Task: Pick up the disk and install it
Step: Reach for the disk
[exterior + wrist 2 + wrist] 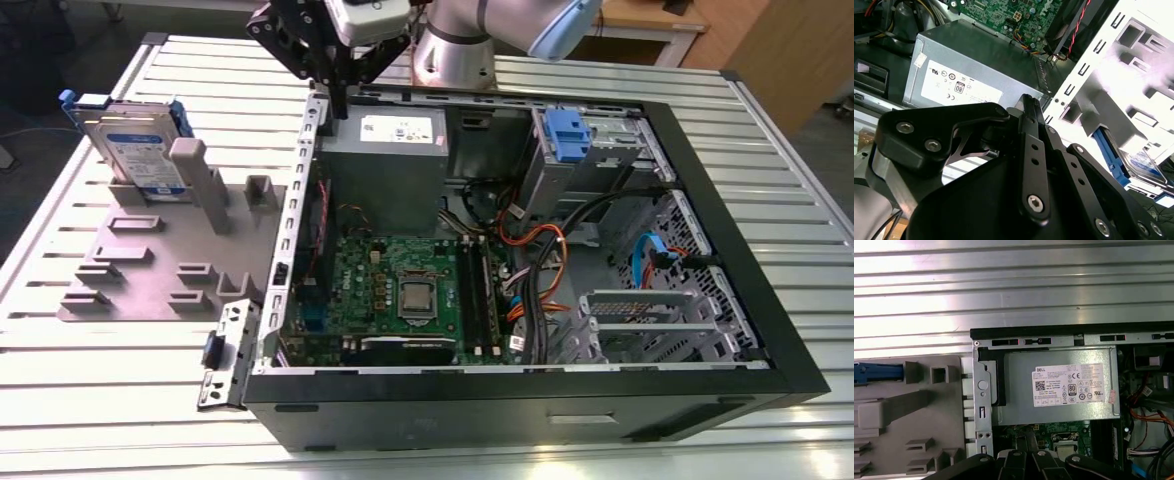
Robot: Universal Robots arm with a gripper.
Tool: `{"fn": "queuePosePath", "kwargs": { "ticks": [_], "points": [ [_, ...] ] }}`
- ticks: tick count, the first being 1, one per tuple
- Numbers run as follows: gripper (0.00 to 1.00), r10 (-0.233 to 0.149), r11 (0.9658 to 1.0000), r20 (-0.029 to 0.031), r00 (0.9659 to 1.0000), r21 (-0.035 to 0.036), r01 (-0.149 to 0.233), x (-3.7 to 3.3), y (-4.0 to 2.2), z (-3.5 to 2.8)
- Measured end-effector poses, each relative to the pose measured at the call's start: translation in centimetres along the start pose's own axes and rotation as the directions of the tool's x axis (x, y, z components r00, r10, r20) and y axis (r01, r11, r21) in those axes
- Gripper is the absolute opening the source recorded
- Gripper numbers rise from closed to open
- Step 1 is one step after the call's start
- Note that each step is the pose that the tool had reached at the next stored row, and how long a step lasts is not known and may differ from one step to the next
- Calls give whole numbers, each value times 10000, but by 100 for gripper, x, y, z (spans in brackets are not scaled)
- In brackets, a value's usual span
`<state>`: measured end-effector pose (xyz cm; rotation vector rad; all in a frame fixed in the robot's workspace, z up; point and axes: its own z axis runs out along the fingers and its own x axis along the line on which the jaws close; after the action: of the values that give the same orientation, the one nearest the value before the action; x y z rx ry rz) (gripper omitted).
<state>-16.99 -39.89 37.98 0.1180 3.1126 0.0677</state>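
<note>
**Disk upright in its holder, gripper closed over the case wall**

At the exterior view's left, the slatted table (80, 400) lies bare along its near and left edges, leaving free room around the grey holder (147, 270). The disk (134, 150) stands on edge in the holder's far slot. Its labelled face is turned toward the exterior camera and its blue frame runs along the top edge. As seen there, it is taller than it is wide, so its long axis appears upright. In the first wrist view the disk (876, 373) shows as a thin blue strip from above, and that top edge runs straight away from the case. The holder's right side sits just beside the open computer case (534, 400), with hardly any gap between them.

The gripper (340, 88) hangs over the case's left wall near its far corner, well apart from the disk. Its fingers are drawn together with nothing between them.

Next to the right, inside the case, come the power supply (394, 160) and, nearer the camera, the circuit board (387, 280). Further right, a blue drive carrier (566, 135) sits at the far wall. Below it is a tangle of cables (534, 250), then a metal cage (654, 320). Bare table follows past the case's right edge.
</note>
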Motion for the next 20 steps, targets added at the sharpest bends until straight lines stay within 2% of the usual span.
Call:
{"fn": "queuePosePath", "kwargs": {
  "ticks": [7,15,20],
  "points": [
    [11,1,10000,1,10000,-1,-1,19,-2,2],
    [11,1,10000,0,10000,0,-1,122,-7,4],
    [11,0,10000,0,10000,0,0,156,-10,7]
  ]
}}
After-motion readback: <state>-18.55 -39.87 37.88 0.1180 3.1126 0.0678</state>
